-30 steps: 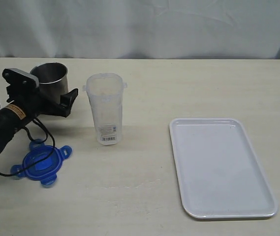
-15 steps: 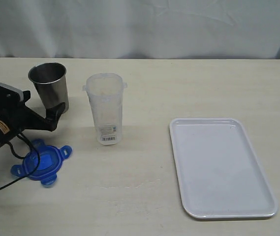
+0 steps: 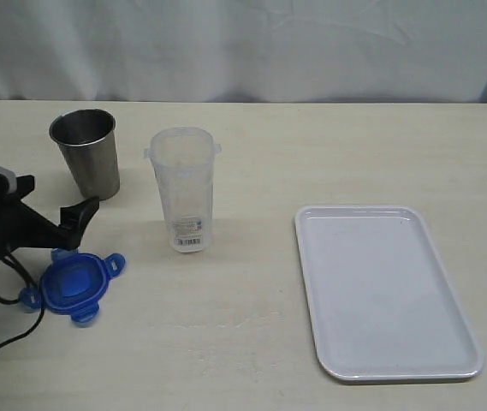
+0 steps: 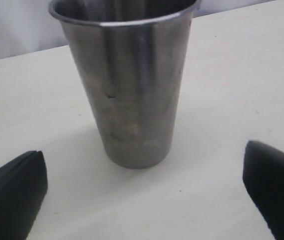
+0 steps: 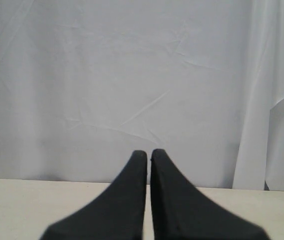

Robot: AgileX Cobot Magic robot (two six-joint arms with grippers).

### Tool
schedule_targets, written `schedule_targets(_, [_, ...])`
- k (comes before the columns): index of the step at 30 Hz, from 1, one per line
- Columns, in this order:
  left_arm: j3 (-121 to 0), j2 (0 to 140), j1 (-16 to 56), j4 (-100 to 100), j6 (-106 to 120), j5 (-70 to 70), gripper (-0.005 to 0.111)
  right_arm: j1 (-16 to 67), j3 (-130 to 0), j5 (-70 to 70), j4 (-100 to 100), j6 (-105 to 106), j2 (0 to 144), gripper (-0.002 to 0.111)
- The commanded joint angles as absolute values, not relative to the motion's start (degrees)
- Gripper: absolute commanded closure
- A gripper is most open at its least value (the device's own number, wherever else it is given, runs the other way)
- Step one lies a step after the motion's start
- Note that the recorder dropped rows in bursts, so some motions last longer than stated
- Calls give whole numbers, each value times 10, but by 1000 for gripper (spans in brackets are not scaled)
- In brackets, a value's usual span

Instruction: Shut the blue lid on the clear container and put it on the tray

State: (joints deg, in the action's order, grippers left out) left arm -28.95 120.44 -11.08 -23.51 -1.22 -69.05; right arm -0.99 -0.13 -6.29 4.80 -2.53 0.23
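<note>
The left hand [image 3: 62, 195] hangs wide open and empty low over the table [image 3: 311, 154], with the steel cup [image 3: 86, 152] at its 1 o'clock. The blue lid [image 3: 72, 285] lies flat at 7 o'clock of the clear container [image 3: 183, 188], which stands upright and uncovered. The tray [image 3: 389, 295] lies at the container's 4 o'clock, well apart. The right hand [image 5: 148, 156] is closed on nothing.

obstacle: steel cup [image 3: 86, 152] near clear container [image 3: 183, 188]; free: bare table [image 3: 252, 257] between it and tray [image 3: 384, 291]

One blue lid [image 3: 70, 285], one clear container [image 3: 183, 184], one steel cup [image 3: 87, 154], one tray [image 3: 380, 291].
</note>
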Motion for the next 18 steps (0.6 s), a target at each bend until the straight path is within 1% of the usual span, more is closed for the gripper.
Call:
schedule_targets(1, [-234,1148,-120,-233,-13,-700,2,-11,0,-57,47,-28,0,104])
schedule_targets(5, [-186,1110,-120,-279,-18,-700,2,-11,0,-57,47,-28,0,104])
schedule_targets(10, [-139,1037,-120,-431,-38,-700,2,-11,0,-57,47,-28,0,104])
schedule_targets(15, [-122,965,-120,-584,-76,-700,2,-11,0,-57,47,-28,0,104])
schedule_targets(17, [-121,940,-120,-579,-107,-697,2,-11,0,-57,47,-28,0,104])
schedule_targets(18, [-121,928,-120,-543,-135,-664,2,-11,0,-57,47,-28,0,104])
